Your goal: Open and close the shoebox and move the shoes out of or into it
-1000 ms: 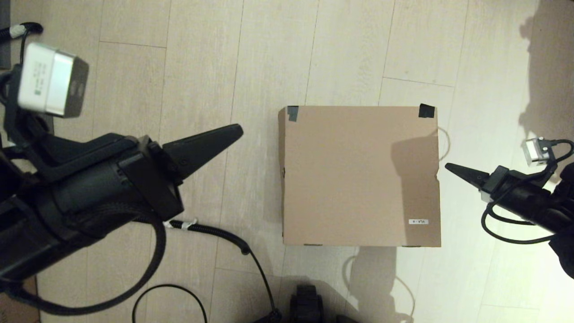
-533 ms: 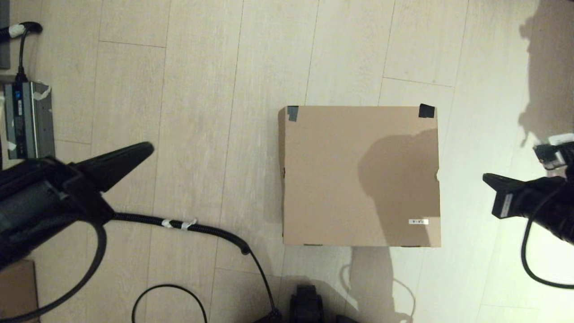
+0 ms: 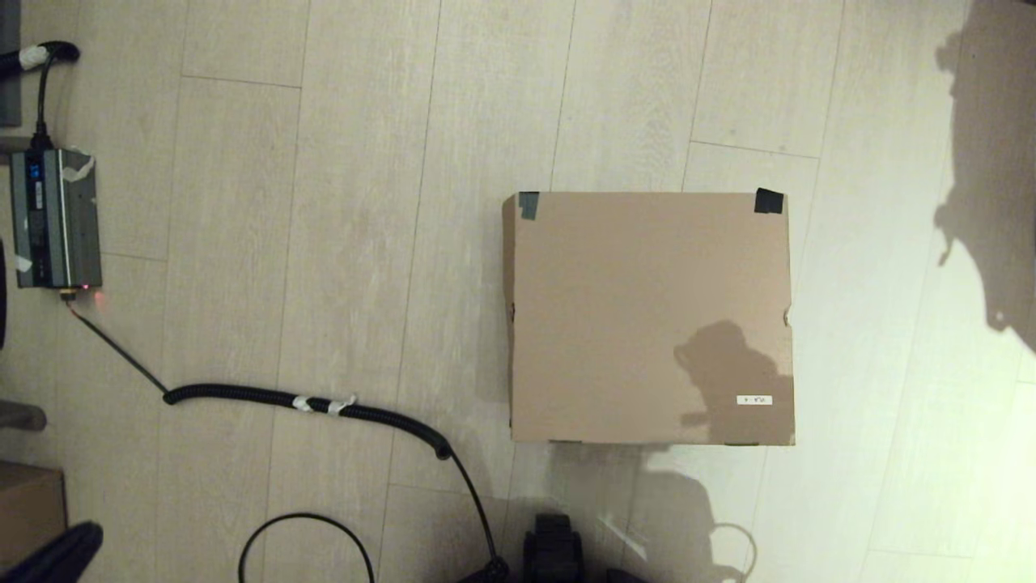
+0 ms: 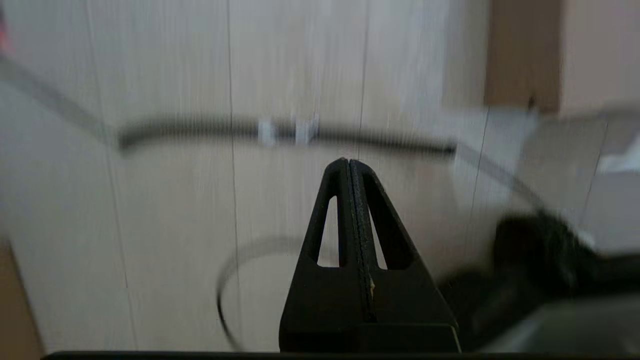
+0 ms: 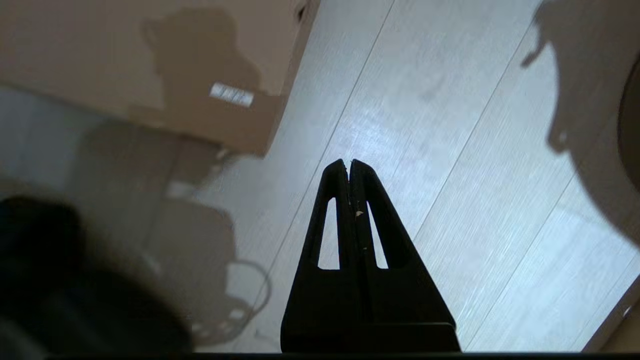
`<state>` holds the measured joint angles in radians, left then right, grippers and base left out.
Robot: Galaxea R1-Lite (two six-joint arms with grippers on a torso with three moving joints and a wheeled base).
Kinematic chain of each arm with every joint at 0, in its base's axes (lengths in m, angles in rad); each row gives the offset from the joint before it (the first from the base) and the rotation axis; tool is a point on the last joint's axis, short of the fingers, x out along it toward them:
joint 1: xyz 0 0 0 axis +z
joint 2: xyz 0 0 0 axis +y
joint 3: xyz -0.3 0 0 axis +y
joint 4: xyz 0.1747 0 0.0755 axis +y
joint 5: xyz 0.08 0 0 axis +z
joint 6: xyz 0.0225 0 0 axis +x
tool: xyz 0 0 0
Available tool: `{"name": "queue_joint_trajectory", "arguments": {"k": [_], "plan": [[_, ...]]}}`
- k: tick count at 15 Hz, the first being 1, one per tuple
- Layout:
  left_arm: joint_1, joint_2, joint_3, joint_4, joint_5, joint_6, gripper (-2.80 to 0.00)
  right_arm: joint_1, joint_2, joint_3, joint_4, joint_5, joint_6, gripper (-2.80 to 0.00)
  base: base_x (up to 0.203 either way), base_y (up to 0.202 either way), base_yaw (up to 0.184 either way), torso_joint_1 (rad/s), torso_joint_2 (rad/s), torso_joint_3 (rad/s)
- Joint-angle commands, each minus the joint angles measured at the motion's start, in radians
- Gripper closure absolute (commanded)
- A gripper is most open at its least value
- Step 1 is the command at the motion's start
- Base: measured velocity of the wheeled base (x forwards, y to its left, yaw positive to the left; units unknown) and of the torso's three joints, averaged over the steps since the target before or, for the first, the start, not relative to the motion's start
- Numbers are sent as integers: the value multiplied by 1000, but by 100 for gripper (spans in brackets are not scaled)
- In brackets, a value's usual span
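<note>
Shoebox [image 3: 647,316]: on the floor [image 3: 364,202], right of centre, lid down.
Label [image 3: 754,400]: on the lid, near right corner.
Power unit [image 3: 55,217]: on the floor, far left, well apart from the shoebox.
Cable [image 3: 307,402]: across the floor between power unit and shoebox, nearer the robot.
Carton [image 3: 28,506]: near left corner.

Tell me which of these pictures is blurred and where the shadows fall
Left wrist view: motion-smeared floor and cable, only the shut left tool sharp. Right wrist view: mostly sharp, a dark blurred mass in one corner, a shadow across the shoebox beside its white label. Head view: sharp, bright glare on the floor at right, a shadow on the shoebox lid, larger ones along the right edge.
</note>
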<state>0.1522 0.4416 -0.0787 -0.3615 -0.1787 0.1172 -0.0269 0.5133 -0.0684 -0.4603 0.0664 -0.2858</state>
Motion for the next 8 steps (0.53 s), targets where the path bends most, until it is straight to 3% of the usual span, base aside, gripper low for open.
{"name": "queue_joint_trajectory", "arguments": {"k": [1, 3, 4, 6, 8], "plan": [[22, -174, 42, 153, 13, -26, 0, 8, -333, 4, 304, 2, 21, 0, 0, 0, 0, 0, 0, 0], [23, -160, 33, 392, 36, -55, 0, 18, -484, -36, 720, 0, 90, 0, 0, 0, 0, 0, 0, 0], [-4, -152, 26, 432, 40, -60, 0, 22, -509, -52, 808, -1, 118, 0, 0, 0, 0, 0, 0, 0], [-128, -161, 24, 424, 40, -64, 0, 28, -513, -67, 818, -15, 138, 0, 0, 0, 0, 0, 0, 0], [-179, -214, 24, 418, 39, -64, 0, 28, -513, -42, 741, -20, 98, 0, 0, 0, 0, 0, 0, 0]]}}
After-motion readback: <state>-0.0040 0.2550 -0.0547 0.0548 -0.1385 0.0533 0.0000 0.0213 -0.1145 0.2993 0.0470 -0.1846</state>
